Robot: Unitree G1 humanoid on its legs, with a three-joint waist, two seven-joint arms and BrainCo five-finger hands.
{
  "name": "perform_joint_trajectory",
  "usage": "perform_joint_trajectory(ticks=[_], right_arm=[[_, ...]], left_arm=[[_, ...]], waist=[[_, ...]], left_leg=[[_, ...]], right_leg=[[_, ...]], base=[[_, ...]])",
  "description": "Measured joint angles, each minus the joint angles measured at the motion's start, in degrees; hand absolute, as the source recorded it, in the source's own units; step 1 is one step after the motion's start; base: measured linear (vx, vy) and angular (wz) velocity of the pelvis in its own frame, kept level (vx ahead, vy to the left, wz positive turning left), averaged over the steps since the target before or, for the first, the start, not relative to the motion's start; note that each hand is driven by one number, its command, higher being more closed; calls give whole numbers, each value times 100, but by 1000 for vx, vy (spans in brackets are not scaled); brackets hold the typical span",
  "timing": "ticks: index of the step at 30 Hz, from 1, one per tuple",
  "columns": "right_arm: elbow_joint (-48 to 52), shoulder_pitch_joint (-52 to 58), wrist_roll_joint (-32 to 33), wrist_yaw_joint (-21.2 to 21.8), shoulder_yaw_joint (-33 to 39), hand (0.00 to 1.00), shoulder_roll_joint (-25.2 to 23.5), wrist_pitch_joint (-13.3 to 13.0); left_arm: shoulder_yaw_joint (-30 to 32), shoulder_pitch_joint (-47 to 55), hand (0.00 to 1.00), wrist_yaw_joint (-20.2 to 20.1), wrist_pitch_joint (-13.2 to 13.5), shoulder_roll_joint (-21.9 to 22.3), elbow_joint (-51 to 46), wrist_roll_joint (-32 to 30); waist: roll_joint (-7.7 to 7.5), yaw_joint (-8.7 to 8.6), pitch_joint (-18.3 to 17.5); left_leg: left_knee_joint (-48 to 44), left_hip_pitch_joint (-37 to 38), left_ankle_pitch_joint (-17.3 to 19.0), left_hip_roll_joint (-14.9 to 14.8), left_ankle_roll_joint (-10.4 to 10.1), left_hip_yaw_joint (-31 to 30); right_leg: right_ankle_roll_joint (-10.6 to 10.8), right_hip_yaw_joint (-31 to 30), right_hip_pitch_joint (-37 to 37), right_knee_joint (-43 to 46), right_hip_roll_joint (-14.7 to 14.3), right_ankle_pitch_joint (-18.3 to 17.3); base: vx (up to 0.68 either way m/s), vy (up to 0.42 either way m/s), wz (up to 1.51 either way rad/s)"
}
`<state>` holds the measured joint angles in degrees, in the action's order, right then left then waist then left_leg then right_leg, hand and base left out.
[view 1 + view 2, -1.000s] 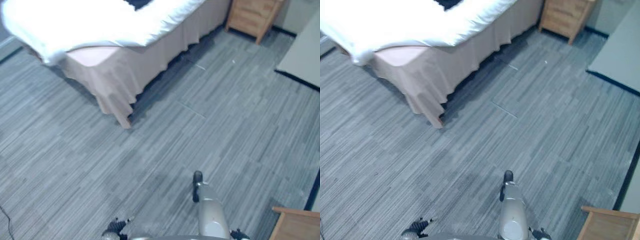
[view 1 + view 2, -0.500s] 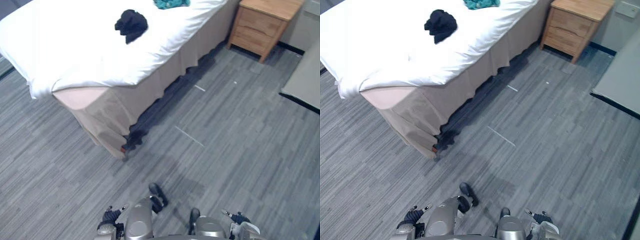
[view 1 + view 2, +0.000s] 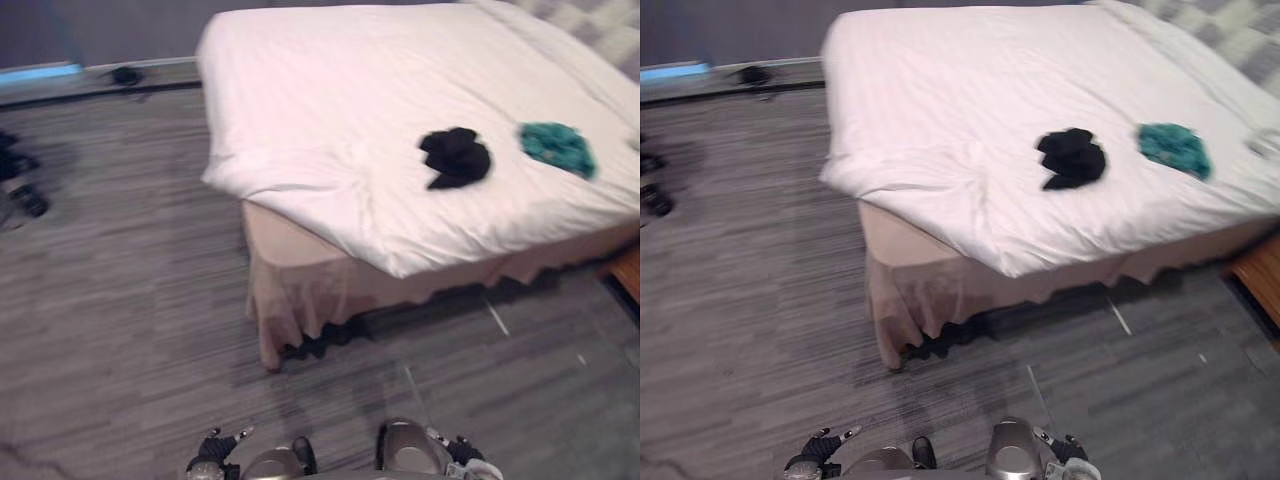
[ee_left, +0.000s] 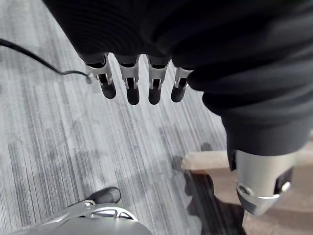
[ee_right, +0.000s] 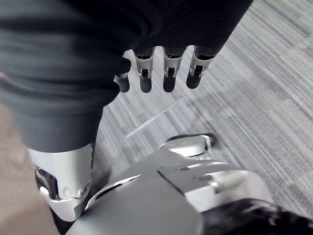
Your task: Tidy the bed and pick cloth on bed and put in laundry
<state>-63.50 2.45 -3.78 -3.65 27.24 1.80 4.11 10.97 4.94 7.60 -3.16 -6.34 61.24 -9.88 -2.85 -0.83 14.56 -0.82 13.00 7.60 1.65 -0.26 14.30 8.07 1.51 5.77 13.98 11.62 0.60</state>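
Note:
A black cloth lies crumpled on the white bed cover, near the bed's right side. A teal cloth sits further right on the same cover. The bed's beige skirt hangs down at the near corner. My left hand hangs over the grey floor, fingers relaxed and holding nothing. My right hand hangs the same way, open and empty. Both hands stay low at my sides, well short of the bed.
Grey striped carpet spreads between me and the bed. Dark objects lie on the floor at far left, another dark one by the back wall. A wooden nightstand edges in at right. White tape marks dot the floor.
The camera has swung left and up: the bed now takes the upper middle and the cloths sit to the right. The nightstand has slid to the right edge. Both hands still hang empty.

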Motion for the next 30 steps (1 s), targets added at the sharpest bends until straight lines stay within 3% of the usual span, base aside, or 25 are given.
perform_joint_trajectory(ticks=[3,4,8,11,13,21,25,28,30], right_arm=[[-19,-6,98,-2,16,0,137,-18],[-28,4,97,-5,35,0,125,-13],[-27,105,98,-19,147,0,70,-15],[9,220,100,-120,113,0,56,-31],[221,398,100,-160,95,0,2,-101],[397,824,97,-169,99,0,58,-152],[596,808,101,-163,100,0,86,-154],[694,785,170,-164,102,0,92,-176],[777,614,347,-173,90,0,85,-183]], left_arm=[[105,137,0,2,-12,182,3,-5],[114,125,0,-1,-10,167,-4,-5],[325,36,0,31,-11,193,-306,39],[310,19,0,213,62,298,-1534,202],[322,-151,0,514,264,36,-2462,261],[476,-1084,0,1152,584,-730,-4089,359],[268,-1797,0,1298,616,-1142,-4100,342],[-264,-2839,0,1408,578,-1385,-3909,208],[-731,-3847,0,1448,537,-1637,-3437,-94]], waist=[[310,-36,-143],[320,-79,-162],[276,-100,-200],[279,-32,-210],[317,-63,-229],[544,-183,-252],[603,-295,-231],[565,-332,-195],[496,-439,89]], left_leg=[[6,-30,48,-385,-239,34],[32,-12,48,-552,-311,18],[76,-21,1,-712,-421,0],[53,-130,-5,-720,-426,4],[10,-240,-5,-718,-426,8],[6,-340,-11,-724,-441,105],[-3,-475,-13,-724,-448,324],[-147,-870,-18,-699,-454,493],[-264,-1100,-16,-690,-455,667]], right_leg=[[-160,166,-287,-651,-376,132],[-249,240,-412,-858,-544,195],[-349,335,-558,-1180,-708,313],[-363,340,-573,-1429,-726,467],[-390,342,-575,-1630,-731,596],[-411,308,-586,-1963,-765,794],[-431,119,-330,-1962,-795,878],[-457,-93,71,-1959,-786,1019],[-460,-282,371,-1838,-781,1064]], base=[[201,-220,-7],[154,-213,6],[50,-109,5],[0,-17,0],[-19,-11,-1],[-30,-29,-6],[-63,-28,-25],[-70,-33,-26],[-87,-40,-30]])
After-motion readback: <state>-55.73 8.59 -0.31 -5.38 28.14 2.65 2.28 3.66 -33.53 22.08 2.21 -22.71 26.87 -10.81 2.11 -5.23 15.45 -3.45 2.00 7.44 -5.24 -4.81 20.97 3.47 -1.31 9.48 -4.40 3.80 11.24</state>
